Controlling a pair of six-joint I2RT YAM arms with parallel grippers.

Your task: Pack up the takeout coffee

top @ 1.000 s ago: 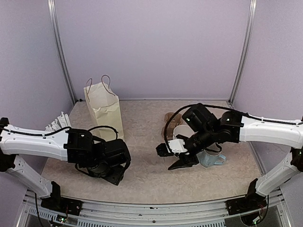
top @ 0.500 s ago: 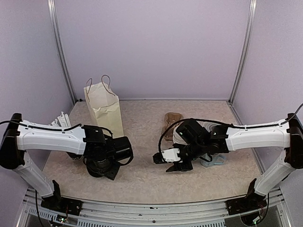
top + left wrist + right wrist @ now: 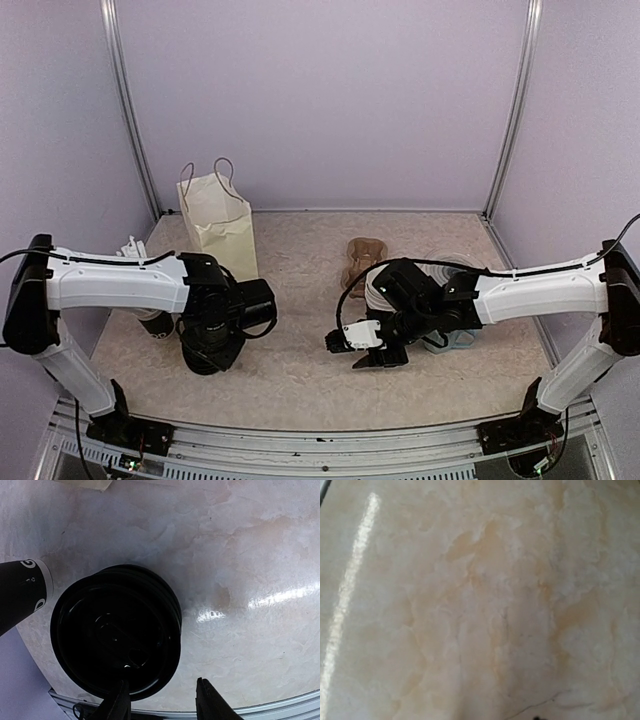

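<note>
A stack of black cup lids stands on the table near the front left, seen from above in the left wrist view. My left gripper hangs open just over it; one finger overlaps the stack's near rim, the other is off to its right over bare table. In the top view the left gripper covers that stack. A black cup with white lettering shows at the left. My right gripper is low over bare table at centre, its fingers apart and empty; its wrist view shows only tabletop.
A cream paper bag with handles stands upright at the back left. A brown cup carrier lies behind the right arm, and a light-blue mug sits beside its wrist. White sticks poke up at the far left. The table's front edge is close.
The left gripper has shifted left and settled over the stack of lids, its jaws narrowing. The right arm has dropped and stretched low over the table, and its jaws have narrowed too.
</note>
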